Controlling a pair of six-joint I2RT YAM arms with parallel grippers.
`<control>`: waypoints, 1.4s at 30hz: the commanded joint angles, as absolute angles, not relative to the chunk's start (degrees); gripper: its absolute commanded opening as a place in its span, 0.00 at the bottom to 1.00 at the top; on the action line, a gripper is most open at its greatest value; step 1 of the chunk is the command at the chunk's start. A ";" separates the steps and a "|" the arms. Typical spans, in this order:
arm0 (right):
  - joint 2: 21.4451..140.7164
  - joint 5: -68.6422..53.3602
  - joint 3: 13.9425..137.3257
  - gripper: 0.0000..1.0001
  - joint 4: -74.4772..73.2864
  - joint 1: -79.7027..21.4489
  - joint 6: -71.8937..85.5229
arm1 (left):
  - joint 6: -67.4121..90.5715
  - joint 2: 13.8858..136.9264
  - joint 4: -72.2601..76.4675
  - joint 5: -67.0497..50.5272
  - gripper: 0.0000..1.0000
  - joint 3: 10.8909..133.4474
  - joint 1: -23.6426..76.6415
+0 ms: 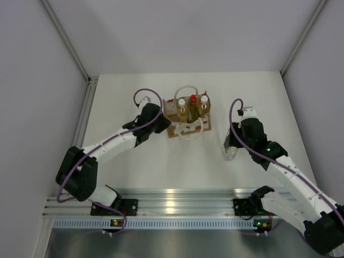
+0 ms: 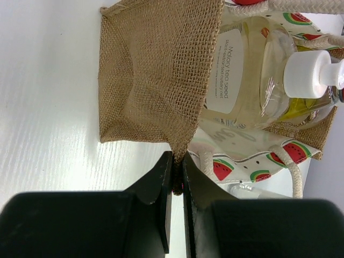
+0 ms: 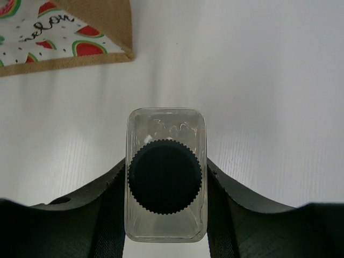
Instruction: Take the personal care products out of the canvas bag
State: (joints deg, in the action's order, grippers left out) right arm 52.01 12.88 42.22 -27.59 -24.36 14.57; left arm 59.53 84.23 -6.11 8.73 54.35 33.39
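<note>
One canvas bag (image 1: 185, 129) stands mouth-up on the white table (image 1: 134, 161), toward the far middle. Of four bottles, three stand upright inside it with caps up: two amber bottles (image 1: 181, 112) (image 1: 203, 106) and one yellow bottle (image 1: 193, 103) between them. The single clear bottle (image 3: 165, 123) stands apart to the bag's right, long axis vertical and dark cap up, clamped at its two sides by the right gripper (image 3: 165, 172). The left gripper (image 2: 176, 166) pinches the bag's burlap edge, jaws nearly together.

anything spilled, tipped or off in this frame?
Nothing stands out. Three bottles stand upright in the canvas bag, left gripper pinches its edge, right gripper holds the clear bottle upright. No spill visible.
</note>
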 commanded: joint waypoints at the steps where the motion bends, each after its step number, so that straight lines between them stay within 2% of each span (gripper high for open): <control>1: 47.46 13.98 41.40 0.00 -14.86 -27.94 14.77 | 57.83 83.14 -7.29 8.00 0.00 56.25 33.31; 12: 49.13 17.31 37.53 0.02 -12.39 -33.40 15.47 | 57.48 82.53 -7.29 7.38 0.00 56.78 33.31; 13: 49.13 17.40 37.44 0.07 -12.31 -33.40 15.64 | 57.57 82.62 -7.29 7.30 0.00 56.78 33.31; 14: 49.22 17.58 37.44 0.25 -12.39 -33.31 15.82 | 57.39 82.70 -7.29 7.21 0.00 56.78 33.40; 16: 49.13 17.75 37.35 0.34 -12.48 -33.31 16.17 | 57.22 82.97 -7.29 6.77 0.00 56.87 33.31; 17: 49.04 17.84 37.44 0.45 -12.48 -33.31 16.26 | 57.22 83.14 -7.29 6.59 0.00 56.78 33.31; 19: 48.52 17.75 37.79 0.59 -12.83 -33.31 16.43 | 57.30 83.23 -7.29 6.50 0.00 56.69 33.40; 20: 48.34 17.84 38.05 0.70 -13.27 -33.31 16.52 | 57.22 83.23 -7.29 6.42 0.00 56.60 33.31; 23: 48.42 17.32 41.12 0.81 -15.55 -33.31 16.09 | 57.39 83.32 -7.21 6.07 0.00 56.60 33.31; 31: 50.09 15.39 49.65 0.80 -20.91 -33.40 15.82 | 58.18 82.53 -7.12 5.45 0.00 56.51 33.40; 35: 55.09 12.49 55.88 0.69 -21.53 -33.66 17.05 | 58.45 81.57 -7.29 5.89 0.00 56.43 33.31; 42: 67.91 16.85 66.43 0.61 -21.45 -40.33 19.06 | 58.01 82.18 -7.29 5.10 0.00 57.39 33.40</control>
State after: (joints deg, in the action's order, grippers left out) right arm 63.55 14.06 61.36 -21.04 -36.99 17.23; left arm 58.37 83.79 -7.44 7.29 55.09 33.28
